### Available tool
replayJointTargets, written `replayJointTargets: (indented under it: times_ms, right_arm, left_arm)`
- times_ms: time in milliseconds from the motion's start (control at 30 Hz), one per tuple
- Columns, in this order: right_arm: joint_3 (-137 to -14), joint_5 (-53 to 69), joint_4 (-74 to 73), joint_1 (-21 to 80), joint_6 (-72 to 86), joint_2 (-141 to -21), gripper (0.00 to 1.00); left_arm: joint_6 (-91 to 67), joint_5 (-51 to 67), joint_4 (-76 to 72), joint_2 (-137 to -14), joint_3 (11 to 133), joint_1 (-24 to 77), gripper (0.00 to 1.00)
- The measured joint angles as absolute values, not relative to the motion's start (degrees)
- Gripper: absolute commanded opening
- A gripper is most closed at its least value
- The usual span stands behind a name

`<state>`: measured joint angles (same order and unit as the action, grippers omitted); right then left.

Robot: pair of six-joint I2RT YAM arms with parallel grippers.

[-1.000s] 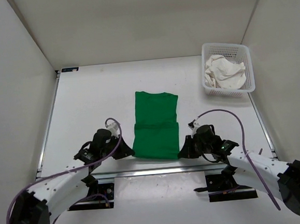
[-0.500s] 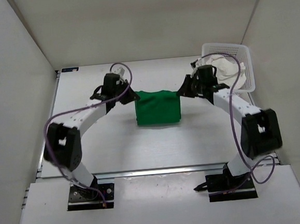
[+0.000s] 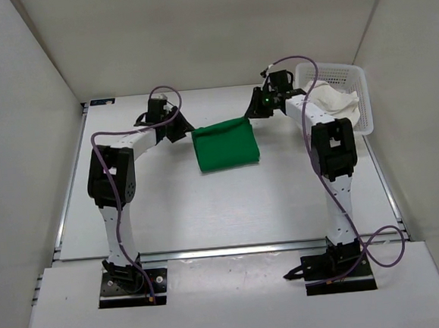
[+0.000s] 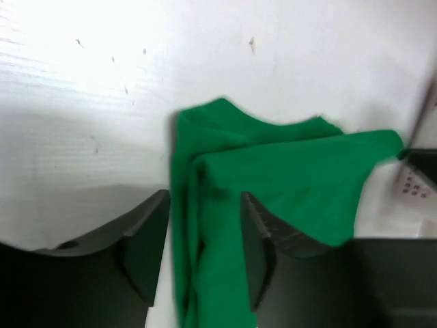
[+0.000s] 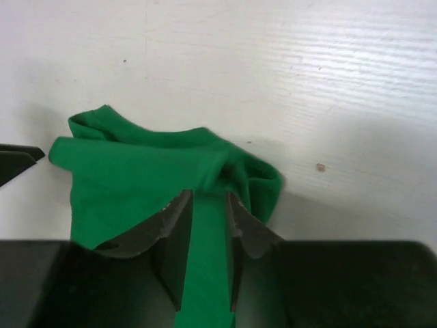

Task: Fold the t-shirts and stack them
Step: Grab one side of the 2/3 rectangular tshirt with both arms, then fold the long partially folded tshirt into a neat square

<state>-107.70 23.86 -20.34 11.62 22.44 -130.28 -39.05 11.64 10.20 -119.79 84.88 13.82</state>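
Note:
The bright green t-shirt [image 3: 225,144] lies folded into a small rectangle at the middle far part of the table. My left gripper [image 3: 184,133] is letting go of its far left corner, and my right gripper [image 3: 251,117] is letting go of its far right corner. In the left wrist view the jaws [image 4: 205,253] stand around a bunched strip of green cloth [image 4: 300,171]. In the right wrist view the jaws [image 5: 209,232] stand slightly apart over the green cloth [image 5: 136,178]. The off-white t-shirt [image 3: 335,103] lies crumpled in the basket. The red t-shirt is out of view.
A white plastic mesh basket [image 3: 326,66] stands at the far right corner, close behind my right arm. White walls enclose the white table [image 3: 169,206] on three sides. Both arms are stretched far out from their bases.
Both grippers carried the shirt's near edge up over its far half, folding it. They have since moved further back, dragging the folded shirt slightly away and tilting it.

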Motion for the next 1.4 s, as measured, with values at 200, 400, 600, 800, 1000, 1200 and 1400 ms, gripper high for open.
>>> replayJointTargets:
  times_ms: [200, 400, 600, 800, 1000, 1200, 1400]
  right_arm:
    - [-109.5, 22.3, -21.8, 11.6, 21.6, -128.7, 0.52]
    - [-98.0, 21.5, -19.3, 11.6, 21.5, -116.9, 0.57]
    - [-77.6, 23.5, -8.7, 12.9, 25.9, -100.9, 0.56]
    - [-67.0, 24.9, -2.5, 16.8, 28.3, -96.0, 0.55]
    - [-56.5, 25.8, 1.4, 18.8, 29.4, -90.7, 0.53]
    - [-46.5, 27.9, 5.1, 19.5, 30.7, -85.8, 0.52]
    - [-44.4, 29.6, 6.7, 22.7, 31.1, -86.4, 0.52]
  left_arm:
    - [-38.9, 12.1, 5.7, -117.5, 82.0, 12.0, 0.79]
    - [-37.1, 12.8, 2.9, -112.3, 69.8, 13.8, 0.86]
    - [-36.1, 16.0, 0.9, -114.6, 69.3, 17.9, 0.41]
    - [-37.4, 18.7, -1.2, -119.8, 73.2, 19.6, 0.04]
    - [-38.0, 19.0, 1.7, -122.6, 81.6, 17.8, 0.00]
    - [-40.1, 18.9, 1.8, -122.5, 86.7, 3.5, 0.00]
    - [-45.7, 16.0, -3.4, -119.7, 79.8, -14.5, 0.33]
